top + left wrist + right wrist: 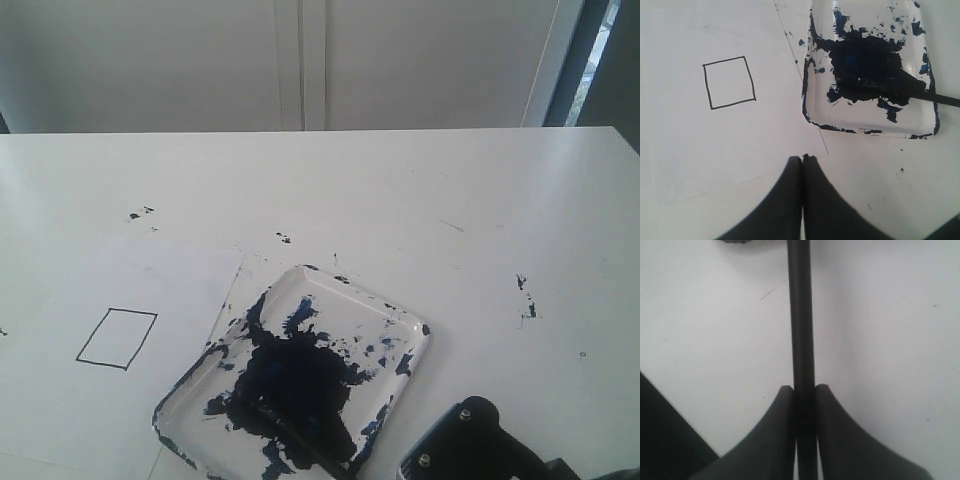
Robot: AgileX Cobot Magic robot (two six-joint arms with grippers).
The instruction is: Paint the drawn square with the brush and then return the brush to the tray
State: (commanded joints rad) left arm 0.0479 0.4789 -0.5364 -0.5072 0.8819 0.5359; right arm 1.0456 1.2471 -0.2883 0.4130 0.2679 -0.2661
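The drawn square [117,338] [729,82] is a black outline with a white inside, on white paper [60,400] left of the tray. The white tray [400,312] [925,127] is smeared with dark navy paint. The brush [300,440] [900,87] lies with its tip in the paint blot, and its handle runs out over the tray's near rim. My right gripper [804,390] is shut on the brush handle [801,315], just outside the tray. Only its black housing [480,445] shows in the exterior view. My left gripper [802,159] is shut and empty, over the paper's corner.
Paint specks [283,238] dot the white table behind the tray, with more at the right [526,300] and the far left [140,213]. A pale wall with cabinet doors [300,60] stands behind the table's far edge.
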